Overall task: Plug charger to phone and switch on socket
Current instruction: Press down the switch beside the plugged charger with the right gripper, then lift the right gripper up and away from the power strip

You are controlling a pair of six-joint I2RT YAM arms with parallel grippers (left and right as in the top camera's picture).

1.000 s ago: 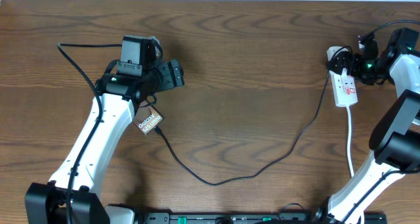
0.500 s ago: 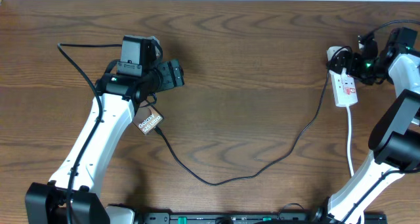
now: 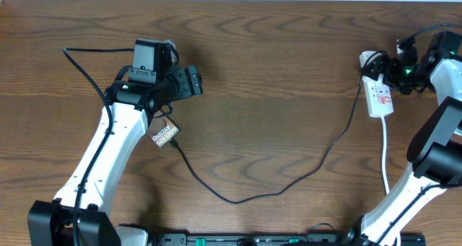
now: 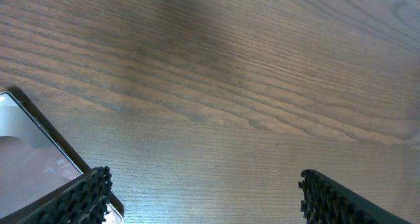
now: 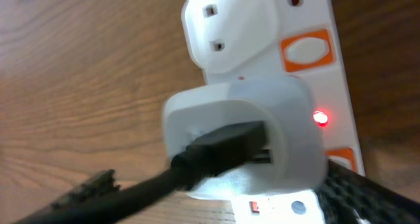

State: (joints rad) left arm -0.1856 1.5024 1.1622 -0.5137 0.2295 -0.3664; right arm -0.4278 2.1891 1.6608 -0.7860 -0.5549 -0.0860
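Note:
The phone (image 3: 164, 133) lies face up with white "Galaxy" lettering, partly under my left arm; its corner shows in the left wrist view (image 4: 33, 161). The black charger cable (image 3: 238, 200) runs from the phone's lower end in a long loop up to the white socket strip (image 3: 380, 98). My left gripper (image 3: 193, 81) is open and empty above bare wood beside the phone (image 4: 203, 198). My right gripper (image 3: 388, 70) is open at the strip's top end (image 5: 230, 191), straddling a white adapter (image 5: 262, 106). The cable (image 5: 151, 184) enters the adapter. A red light (image 5: 320, 117) glows on the strip (image 5: 326, 86).
The strip's white cord (image 3: 385, 156) trails down toward the front right. An orange switch (image 5: 305, 50) sits above the red light. My left arm's own black wire (image 3: 86, 69) loops at the far left. A black rail (image 3: 253, 239) runs along the front edge.
My right gripper has dipped slightly at the strip. The left arm, phone and cable have not moved.

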